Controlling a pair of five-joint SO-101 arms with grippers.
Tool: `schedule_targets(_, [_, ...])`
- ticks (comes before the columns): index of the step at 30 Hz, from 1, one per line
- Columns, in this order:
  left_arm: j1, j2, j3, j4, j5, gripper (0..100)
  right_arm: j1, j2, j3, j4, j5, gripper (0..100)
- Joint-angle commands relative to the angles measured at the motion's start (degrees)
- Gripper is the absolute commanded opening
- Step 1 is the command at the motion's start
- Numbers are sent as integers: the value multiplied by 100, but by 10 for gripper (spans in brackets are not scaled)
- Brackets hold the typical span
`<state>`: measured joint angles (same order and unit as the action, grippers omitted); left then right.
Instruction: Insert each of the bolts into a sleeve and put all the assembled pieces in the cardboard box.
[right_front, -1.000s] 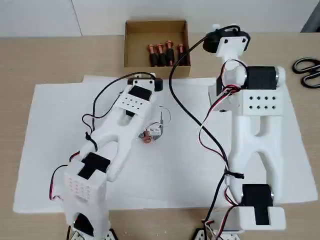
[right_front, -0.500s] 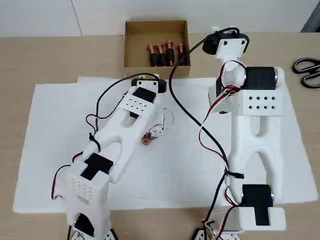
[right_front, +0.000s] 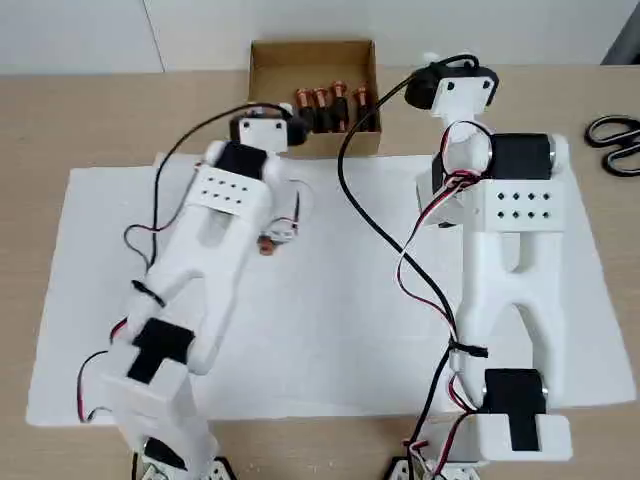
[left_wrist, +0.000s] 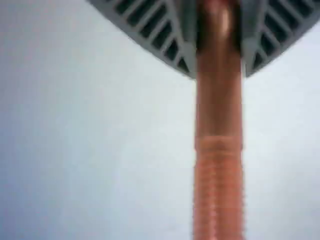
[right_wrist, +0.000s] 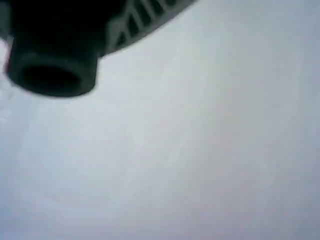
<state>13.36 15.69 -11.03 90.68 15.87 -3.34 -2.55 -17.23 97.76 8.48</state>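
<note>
Copper bolt (left_wrist: 218, 150) sits clamped in the left gripper (left_wrist: 218, 70), its smooth shank pinched between the two ribbed grey fingers (left_wrist: 150, 25) and its threaded end sticking out past them over the white sheet (right_front: 330, 330). In the high view this gripper hangs left of centre in the frame, just below the cardboard box (right_front: 262, 90), with the bolt's end showing at its tip. The box stands at the top centre, on the wooden table (right_front: 100, 120), at the sheet's upper edge. Four assembled pieces (right_front: 330, 108), copper bolts in black sleeves, lie side by side against its lower right wall. The right arm stands along the right side of the frame, reaching up beside the box's right edge. Its right gripper (right_wrist: 60, 45) is closed on a black sleeve (right_wrist: 50, 70), held clear of the sheet with the open bore showing. Scissors (right_front: 615, 140) lie at the far right edge of the table, well apart from both arms
</note>
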Motion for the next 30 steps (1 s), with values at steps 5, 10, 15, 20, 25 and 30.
schedule_targets(5, [-273, -642, -233, 686, -1969, 6, 40, -330, -18, 13, 26, 4])
schedule_targets(10, [-299, -598, -233, 686, -2444, 6, 31, -330, -18, 13, 26, 4])
schedule_targets(15, [-308, -598, -233, 607, -4633, 6, 31, -330, -18, 40, 18, 4])
schedule_targets(20, [-440, -589, -233, 598, -5767, 6, 31, -330, -18, 40, 18, 4])
schedule_targets(25, [-492, -589, -233, 510, -7367, 6, 31, -330, -18, 48, 9, 4])
schedule_targets(30, [-501, -589, -233, 149, -8782, 6, 31, -330, -9, 57, 9, 4])
